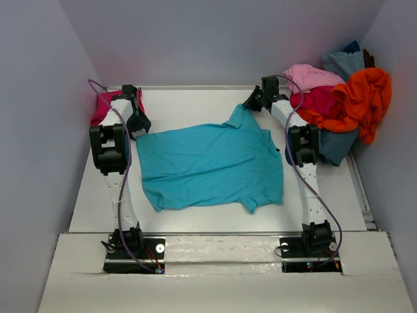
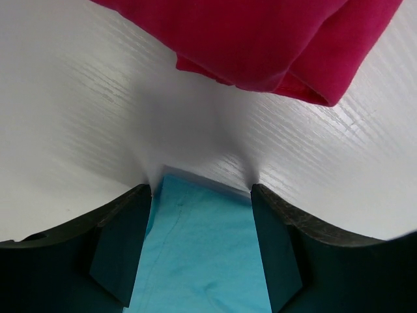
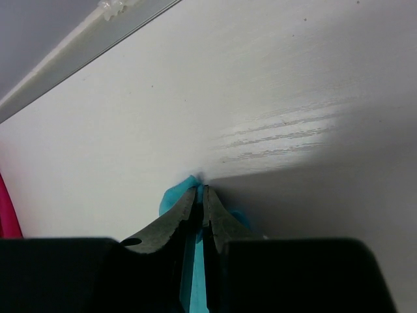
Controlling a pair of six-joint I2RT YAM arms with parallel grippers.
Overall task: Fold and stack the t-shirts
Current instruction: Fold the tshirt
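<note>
Now right hand (image 3: 203, 192) pinches the soft turquoise t-shirt (image 1: 208, 163); left hand (image 2: 201, 190) gapes open over it.

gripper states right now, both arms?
left gripper: open, turquoise t-shirt edge between its jaws, not gripped.
right gripper: closed on the turquoise t-shirt.

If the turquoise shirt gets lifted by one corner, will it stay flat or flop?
Probably flop: the turquoise shirt lies wrinkled and limp, so it should hang from the right tool pinching its edge. Pushed, it would likely bunch up, as its creases suggest.
</note>
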